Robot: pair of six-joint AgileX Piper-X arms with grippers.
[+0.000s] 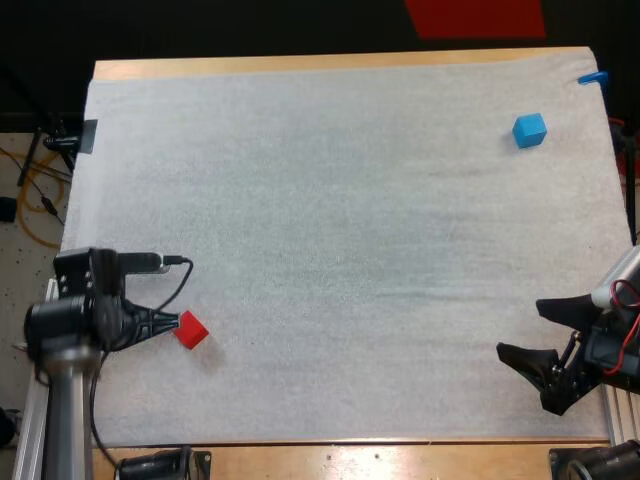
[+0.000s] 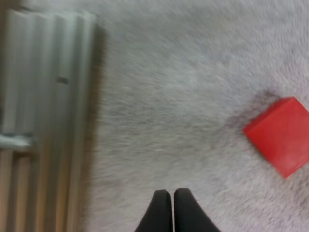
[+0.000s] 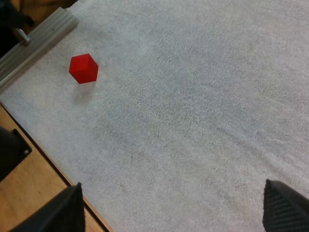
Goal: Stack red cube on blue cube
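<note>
Left gripper (image 1: 170, 325) — fingers together — sits by red cube (image 1: 190, 330), eight o'clock; right gripper (image 1: 522, 330) gapes; blue cube (image 1: 529, 130), two o'clock.

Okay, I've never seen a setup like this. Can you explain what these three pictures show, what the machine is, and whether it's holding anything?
This is a robot with two arms at a wooden table covered by a white mat. Each arm ends in a pincer of two black fingers. One picture looks down from a camera behind the arms. The other two come from cameras riding on each arm's wrist. A red cube lies on the robot's near left and a blue cube at the far right. The left pincer is shut beside the red cube, holding nothing. The right pincer stands open at the near right, also empty.
</note>
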